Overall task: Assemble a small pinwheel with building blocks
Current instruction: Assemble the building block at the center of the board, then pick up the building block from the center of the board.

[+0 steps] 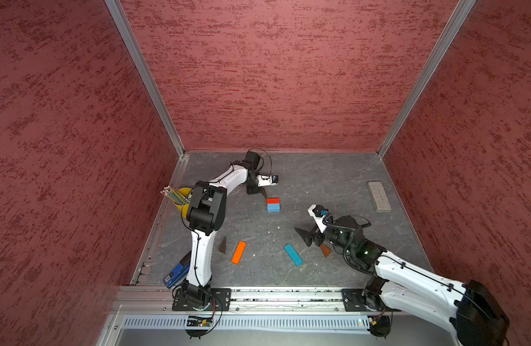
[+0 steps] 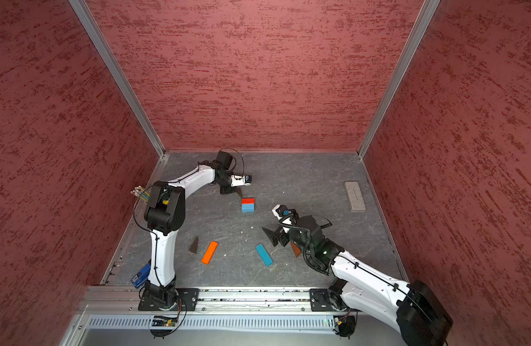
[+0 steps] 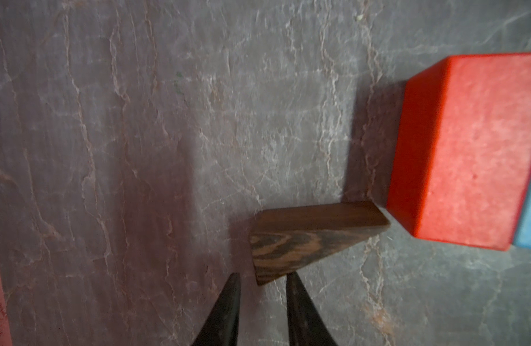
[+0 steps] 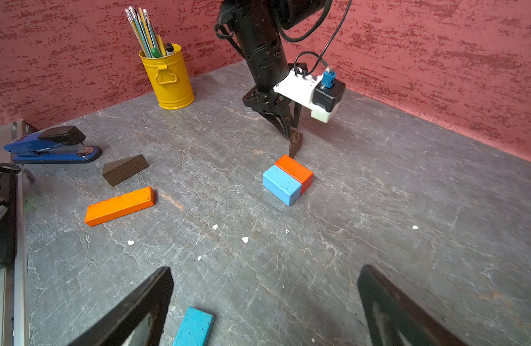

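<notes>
Landmark: red-and-blue cube (image 1: 273, 205) (image 2: 247, 205), sitting on the grey counter (image 4: 378, 194) near mid-field, red half toward the back wall, blue half toward the arm bases.

Left pincer (image 3: 262, 277) (image 4: 289, 131): just behind the cube's red half, pointing down. The tips are slightly apart at the wide end of a dark wood wedge (image 3: 303, 239) (image 4: 295, 143). The wedge stands on edge, low at the counter, with its far corner just beside the cube's red corner. I cannot tell whether the two touch.

Right pincer (image 4: 265, 274) (image 1: 307, 235): fingers spread wide and holding nothing. It hovers on the base side of the cube, off toward the right arm.

The other building blocks lie apart from one another and from the cube:
- flat blue bar (image 1: 293, 255) (image 2: 264, 254): base side of the cube, near the right pincer, lying flat at a slant.
- flat orange bar (image 1: 238, 252) (image 4: 119, 206): base side of the cube, toward the left arm, lying flat.
- second dark wedge (image 1: 223, 245) (image 4: 125, 169): just beyond the orange bar, farther from the cube and close to the left arm's upright link.
- orange-brown wedge (image 1: 325, 250) (image 2: 295, 249): partly hidden under the right arm's wrist, well apart from the cube.

Non-task items:
- grey block (image 1: 379, 196): far from the cube, by the right wall.
- yellow cup (image 4: 168, 78) of pencils: by the left wall.
- blue stapler (image 4: 53, 145): by the left wall, near the left arm's base.
</notes>
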You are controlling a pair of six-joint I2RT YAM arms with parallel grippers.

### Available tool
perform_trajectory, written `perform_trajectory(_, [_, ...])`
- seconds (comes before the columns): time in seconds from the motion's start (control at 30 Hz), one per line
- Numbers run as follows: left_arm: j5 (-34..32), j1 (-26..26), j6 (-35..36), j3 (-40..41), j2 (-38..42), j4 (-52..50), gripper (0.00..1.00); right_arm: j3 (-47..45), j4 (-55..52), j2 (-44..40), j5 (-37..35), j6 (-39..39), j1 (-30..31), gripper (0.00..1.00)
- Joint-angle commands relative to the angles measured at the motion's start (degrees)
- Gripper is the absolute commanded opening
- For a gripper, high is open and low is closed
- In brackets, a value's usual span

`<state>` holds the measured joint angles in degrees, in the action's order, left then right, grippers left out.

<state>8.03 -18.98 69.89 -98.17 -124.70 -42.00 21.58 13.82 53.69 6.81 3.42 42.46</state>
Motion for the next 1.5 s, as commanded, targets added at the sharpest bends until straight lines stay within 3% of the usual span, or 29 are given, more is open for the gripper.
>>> perform_trajectory(0.0, [0.9, 0.2, -0.6, 1.2, 3.5, 0.1, 0.29, 0.7, 1.4, 0.3, 1.0, -0.4, 0.4, 0.99])
perform_trajectory(0.13, [2.6, 1.3, -5.4, 3.1, 8.6, 0.3, 0.29, 0.5, 1.7, 0.4, 0.5, -0.6, 0.4, 0.99])
perform_trajectory(0.27, [3.0, 1.8, -12.0, 10.0, 18.8, 0.6, 0.31, 0.2, 2.2, 0.5, 0.6, -0.6, 0.4, 0.99])
perform_trajectory(0.4, [-1.9, 0.5, -15.9, 22.0, 30.6, -1.9, 0.36, 0.3, 3.0, 2.6, 1.3, -0.1, 0.4, 0.99])
perform_trajectory(0.6, [-13.3, -6.1, -21.3, 39.5, 46.3, -12.2, 0.49, 0.5, 5.1, 4.8, 3.9, 1.1, 0.4, 0.99])
perform_trajectory(0.73, [-13.7, -7.1, -28.9, 44.0, 51.4, -20.7, 0.5, 0.0, 6.5, 6.0, 4.8, 1.8, 0.4, 0.99])
perform_trajectory(0.87, [-15.0, -7.5, -32.7, 45.8, 52.0, -26.2, 0.53, -0.6, 7.5, 6.4, 5.3, 1.9, 0.4, 0.99])
perform_trajectory(1.03, [-11.3, -6.3, -39.2, 44.6, 50.3, -29.0, 0.6, -1.2, 7.8, 5.5, 5.2, 2.1, 0.4, 0.99])
perform_trajectory(1.47, [-16.0, -3.6, -50.4, 45.7, 39.7, -25.8, 0.63, -0.8, 6.9, 5.1, 5.0, 1.8, 0.4, 0.99])
